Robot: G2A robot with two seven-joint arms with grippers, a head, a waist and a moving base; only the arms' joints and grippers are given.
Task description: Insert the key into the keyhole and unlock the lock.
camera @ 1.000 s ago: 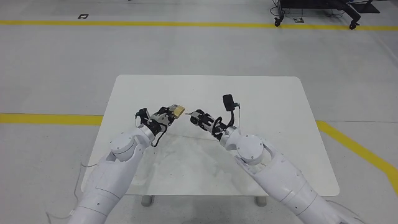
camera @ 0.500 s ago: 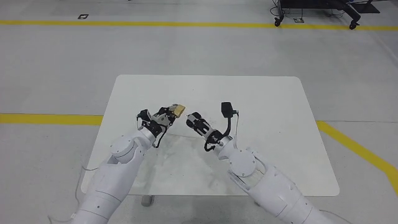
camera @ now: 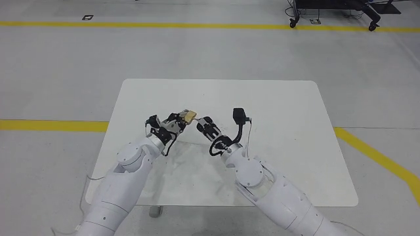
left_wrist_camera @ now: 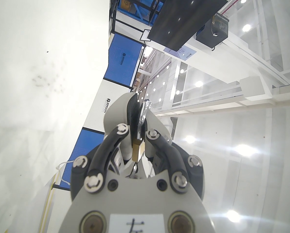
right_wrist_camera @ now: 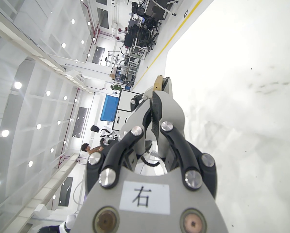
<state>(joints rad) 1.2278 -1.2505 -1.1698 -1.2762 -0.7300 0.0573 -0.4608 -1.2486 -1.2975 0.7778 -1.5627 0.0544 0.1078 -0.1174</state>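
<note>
Over the middle of the white table (camera: 289, 105), my left gripper (camera: 176, 120) is shut on the padlock (camera: 188, 115), whose brass body sticks out past its fingertips. In the left wrist view the left gripper (left_wrist_camera: 141, 109) clamps a silver metal part, with a brass piece (left_wrist_camera: 138, 151) lower between the fingers. My right gripper (camera: 205, 126) sits just right of the padlock, tips toward it, a small gap apart. In the right wrist view the right gripper (right_wrist_camera: 157, 95) is shut, the key hidden between its pads, and the padlock (right_wrist_camera: 158, 83) lies right beyond its tips.
A black camera unit (camera: 239, 115) stands up from the right wrist. Both arms hold their things above the table, which bears faint scuff marks (right_wrist_camera: 268, 86). Yellow floor lines (camera: 52, 125) run past the table.
The right gripper has shifted left and slightly toward me, closing on the padlock. The left gripper and padlock have stayed in place.
</note>
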